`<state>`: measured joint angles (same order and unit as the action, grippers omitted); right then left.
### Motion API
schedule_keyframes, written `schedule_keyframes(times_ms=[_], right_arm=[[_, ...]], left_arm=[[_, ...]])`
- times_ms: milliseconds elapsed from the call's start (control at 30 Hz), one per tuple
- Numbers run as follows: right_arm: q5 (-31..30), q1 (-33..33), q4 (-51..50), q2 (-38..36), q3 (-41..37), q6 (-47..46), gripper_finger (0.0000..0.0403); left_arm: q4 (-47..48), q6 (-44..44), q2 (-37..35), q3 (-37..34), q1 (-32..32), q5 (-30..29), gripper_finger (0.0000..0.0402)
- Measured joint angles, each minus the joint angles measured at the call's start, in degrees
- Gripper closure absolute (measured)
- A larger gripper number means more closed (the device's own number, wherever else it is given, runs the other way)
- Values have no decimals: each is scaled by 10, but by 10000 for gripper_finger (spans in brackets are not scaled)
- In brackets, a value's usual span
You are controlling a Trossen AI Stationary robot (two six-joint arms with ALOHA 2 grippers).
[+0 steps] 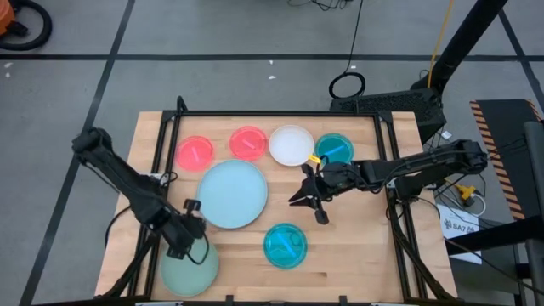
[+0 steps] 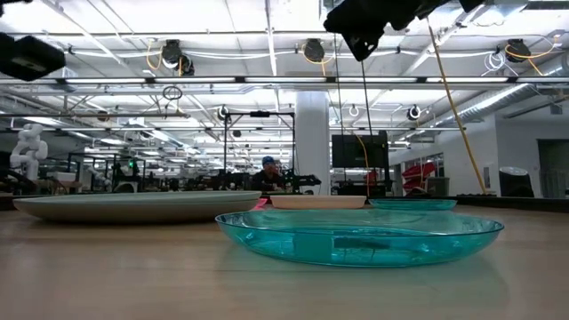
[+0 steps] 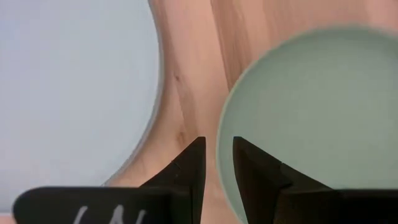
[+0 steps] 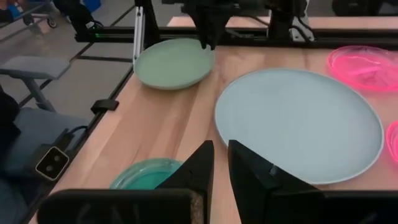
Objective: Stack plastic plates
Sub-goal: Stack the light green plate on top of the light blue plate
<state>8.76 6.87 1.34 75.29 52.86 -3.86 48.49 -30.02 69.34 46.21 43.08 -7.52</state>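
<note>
Several plastic plates lie flat on the wooden table. Along the far side are two pink-red ones (image 1: pixel 196 153) (image 1: pixel 248 143), a white one (image 1: pixel 291 144) and a teal one (image 1: pixel 333 149). The large pale blue plate (image 1: pixel 232 194) is in the middle. Another teal plate (image 1: pixel 285 245) lies nearer, and the large pale green plate (image 1: pixel 189 270) sits at the near left corner. My left gripper (image 3: pixel 217 154) hangs above the green plate's far rim (image 3: pixel 227 134), pointing steeply down, its fingers a narrow gap apart and holding nothing. My right gripper (image 4: pixel 221 152) hovers right of the blue plate, narrowly open and empty.
A black frame (image 1: pixel 280 113) runs round the table's far and side edges. Bare wood (image 1: pixel 357 246) lies at the near right, beside the near teal plate (image 2: pixel 356 236). A grey chair (image 4: pixel 31 68) stands off the table's near side.
</note>
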Motion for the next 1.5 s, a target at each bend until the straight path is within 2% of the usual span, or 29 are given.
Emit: schedule_keyframes(times_ms=[200, 500, 700, 867, 1133, 1500], right_arm=[[-16, 0, 7, 0, 0, 4, 360], [-30, 0, 6, 0, 0, 1, 360], [-30, 0, 6, 0, 0, 1, 360], [-30, 0, 6, 0, 0, 2, 360], [-30, 0, 6, 0, 0, 1, 360], [-30, 0, 6, 0, 0, 0, 360]], left_arm=[[-14, 1, -64, -31, -19, -1, 314], [26, -34, -63, -67, -35, 23, 314], [26, -33, -63, -67, -35, 17, 314], [25, 3, -63, -67, -35, 16, 314], [84, -78, -63, -67, -34, 16, 314], [84, -95, -63, -67, -10, 17, 314]])
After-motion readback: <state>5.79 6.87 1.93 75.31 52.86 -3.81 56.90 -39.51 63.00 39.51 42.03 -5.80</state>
